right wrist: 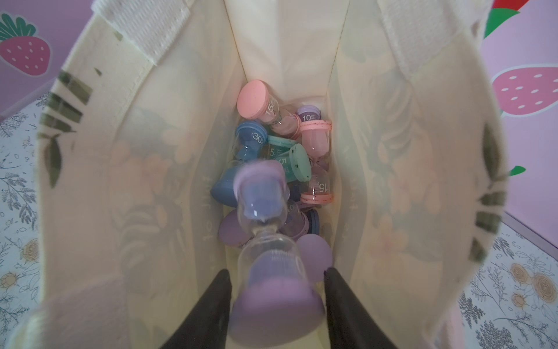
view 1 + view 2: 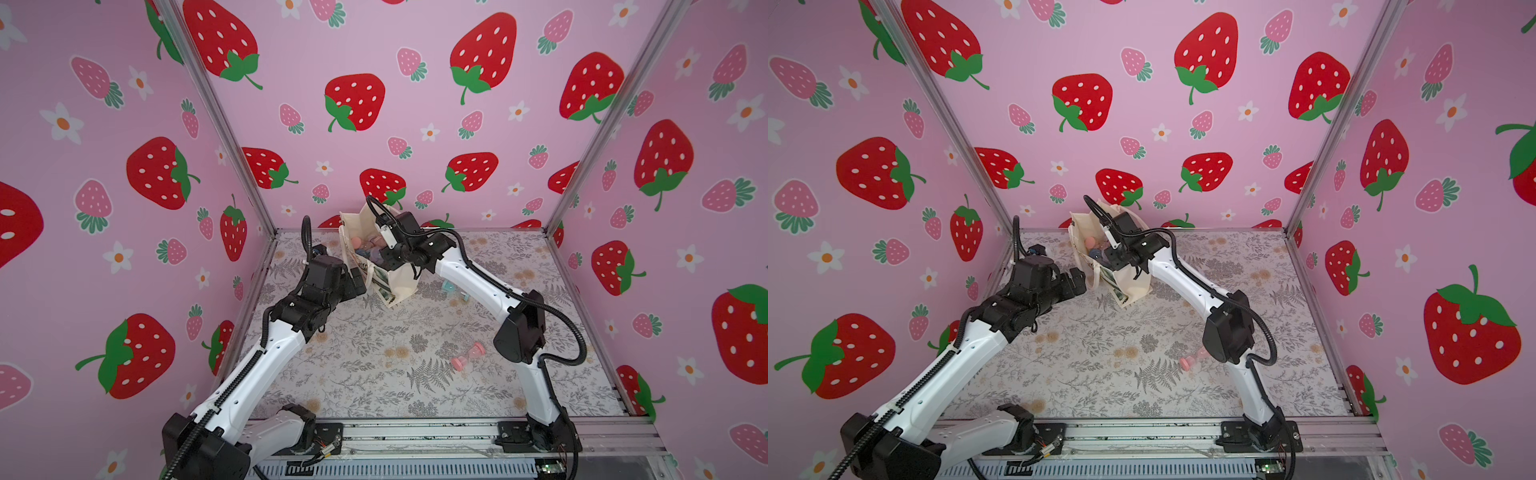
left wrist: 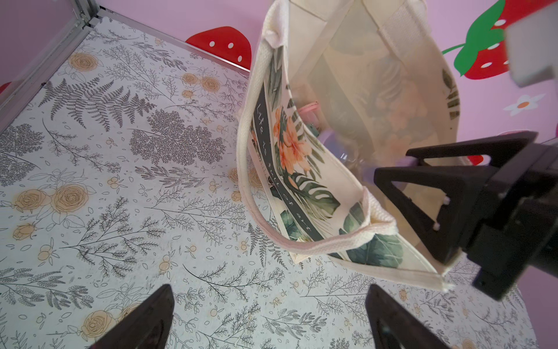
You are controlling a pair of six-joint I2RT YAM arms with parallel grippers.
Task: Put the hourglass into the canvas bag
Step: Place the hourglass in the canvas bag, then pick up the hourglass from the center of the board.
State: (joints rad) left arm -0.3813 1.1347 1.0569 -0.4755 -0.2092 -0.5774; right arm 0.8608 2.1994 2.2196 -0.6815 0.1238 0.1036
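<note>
The cream canvas bag [image 2: 400, 286] [image 2: 1136, 284] [image 3: 320, 193] stands open at the back of the table. My right gripper [image 2: 385, 258] [image 2: 1115, 261] [image 1: 276, 271] hangs in its mouth, jaws slightly apart. A purple hourglass [image 1: 268, 260] lies between the fingers, blurred while they look sharp, so it seems loose and dropping. Several hourglasses [image 1: 273, 145] in pink, blue, teal and purple lie at the bag's bottom. My left gripper [image 2: 357, 283] [image 2: 1077, 280] [image 3: 270, 290] stands wide open and empty just left of the bag, near its hanging handle [image 3: 244, 181].
A pink hourglass [image 2: 468, 356] [image 2: 1192, 359] lies on the floral table mat by the right arm's elbow. Small teal pieces [image 2: 449, 286] lie just right of the bag, under the right forearm. Strawberry-print walls with metal posts close in three sides.
</note>
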